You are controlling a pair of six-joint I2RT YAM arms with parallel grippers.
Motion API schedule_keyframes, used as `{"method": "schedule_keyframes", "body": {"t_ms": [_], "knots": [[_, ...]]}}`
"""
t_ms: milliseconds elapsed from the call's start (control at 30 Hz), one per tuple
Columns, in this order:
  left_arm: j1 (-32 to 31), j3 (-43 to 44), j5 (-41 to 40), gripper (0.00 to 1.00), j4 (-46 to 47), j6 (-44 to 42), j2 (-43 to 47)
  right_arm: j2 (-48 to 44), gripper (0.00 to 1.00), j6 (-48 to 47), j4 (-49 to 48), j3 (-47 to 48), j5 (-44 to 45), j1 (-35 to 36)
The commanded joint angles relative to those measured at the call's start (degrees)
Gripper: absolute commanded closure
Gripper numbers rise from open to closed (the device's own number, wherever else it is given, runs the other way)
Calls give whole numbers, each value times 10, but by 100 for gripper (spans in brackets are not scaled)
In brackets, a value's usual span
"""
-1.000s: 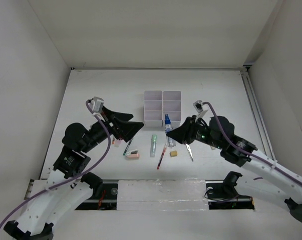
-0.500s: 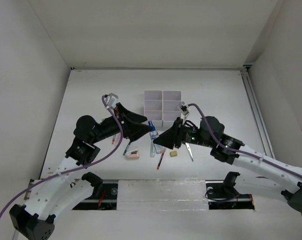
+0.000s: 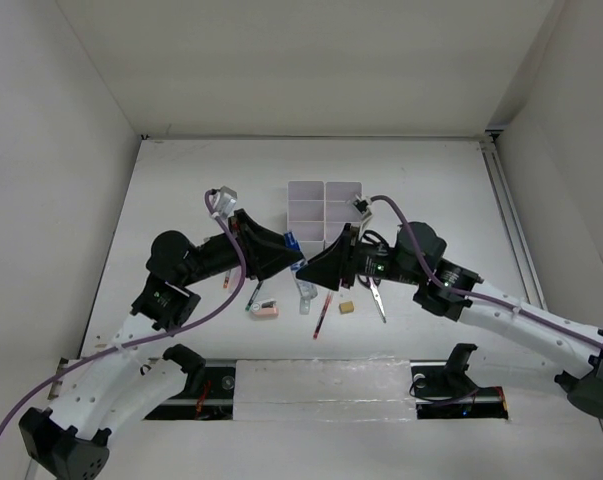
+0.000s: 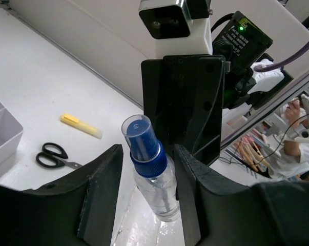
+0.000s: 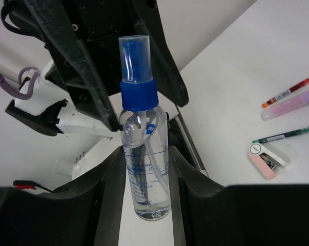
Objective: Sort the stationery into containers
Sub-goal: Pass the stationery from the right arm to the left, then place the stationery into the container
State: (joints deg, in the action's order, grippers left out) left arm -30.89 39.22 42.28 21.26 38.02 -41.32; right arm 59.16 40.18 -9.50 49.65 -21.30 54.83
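A clear spray bottle [image 3: 297, 252] with a blue cap hangs above the table between both arms, just in front of the white six-cell organiser [image 3: 326, 212]. My right gripper [image 5: 146, 154] is shut on the bottle [image 5: 144, 169] at its lower body. My left gripper [image 4: 146, 154] faces it, and its fingers press in on the bottle [image 4: 153, 177] at the blue collar and shoulder. Other stationery lies on the table: scissors [image 3: 378, 298], tan eraser [image 3: 347, 308], red pen [image 3: 322, 315], pink stapler [image 3: 265, 311], green marker [image 3: 305, 300].
In the left wrist view a yellow tube [image 4: 81, 126] and the scissors [image 4: 54, 156] lie beside the organiser's corner [image 4: 0, 133]. The right wrist view shows a red pen [image 5: 290, 91], pink marker [image 5: 292, 105], green pen [image 5: 285, 134] and the stapler [image 5: 267, 159].
My right gripper carried the bottle left and up toward the left gripper. My left arm swung right to meet it, and its jaws narrowed from wide open onto the bottle's top.
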Motion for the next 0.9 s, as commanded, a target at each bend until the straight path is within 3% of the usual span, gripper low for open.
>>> {"method": "schedule_keyframes", "body": {"t_ms": [0, 200, 367, 567, 600, 633, 667, 700, 733, 867], "knots": [[1, 18, 23, 61, 32, -6, -6, 2, 100, -11, -51, 37, -18, 4], [1, 23, 23, 79, 27, -11, -12, 8, 100, -11, -69, 37, -30, 4], [1, 23, -1, 100, 16, -11, -7, 13, 100, -5, -79, 26, -35, 4], [1, 29, -22, 100, 16, -11, -2, 18, 97, -5, -90, 20, -53, 4], [1, 29, -32, 100, 16, -11, -2, 18, 87, -5, -97, 14, -53, 4], [1, 29, -39, 100, 16, -11, 4, 18, 72, -5, -97, 14, -60, 4], [1, 29, -45, 100, 16, -11, 5, 18, 46, -5, -97, 8, -60, 4], [1, 29, -54, 100, 16, -11, 11, 18, 36, -5, -97, 8, -53, 4], [1, 29, -70, 100, 9, -16, 12, 13, 20, -5, -97, 3, -45, 4], [1, 29, -110, 100, 3, -22, 23, 13, 0, -11, -97, -3, -40, 4]]}}
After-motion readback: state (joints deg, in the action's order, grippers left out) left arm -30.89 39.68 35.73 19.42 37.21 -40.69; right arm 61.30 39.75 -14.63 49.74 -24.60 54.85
